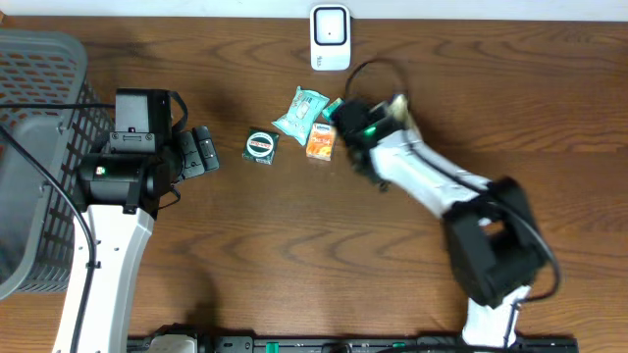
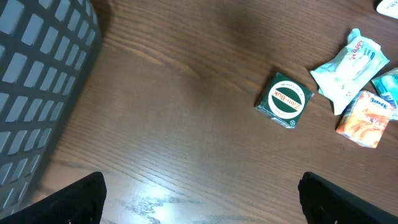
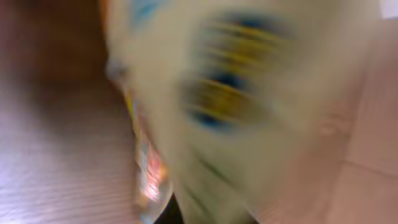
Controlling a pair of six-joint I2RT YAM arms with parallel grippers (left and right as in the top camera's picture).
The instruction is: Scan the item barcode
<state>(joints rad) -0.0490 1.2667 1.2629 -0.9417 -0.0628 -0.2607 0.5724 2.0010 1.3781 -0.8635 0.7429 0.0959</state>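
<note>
In the right wrist view a pale packet (image 3: 249, 93) with blue and yellow print fills the frame. It is heavily blurred and reaches down to the jaws, which look shut on it. Overhead, my right gripper (image 1: 345, 116) is beside the cluster of items below the white scanner (image 1: 330, 37). The cluster holds a mint tissue pack (image 1: 298, 114), an orange box (image 1: 321, 140) and a green round-label box (image 1: 261, 146). My left gripper (image 1: 201, 152) is open to their left, with only bare table between its fingers (image 2: 84, 199).
A grey mesh basket (image 1: 39, 157) stands at the far left, and its wall (image 2: 37, 74) shows in the left wrist view. That view also shows the green box (image 2: 284, 100), tissue pack (image 2: 349, 68), orange box (image 2: 365, 118) and a teal packet edge (image 2: 388, 84).
</note>
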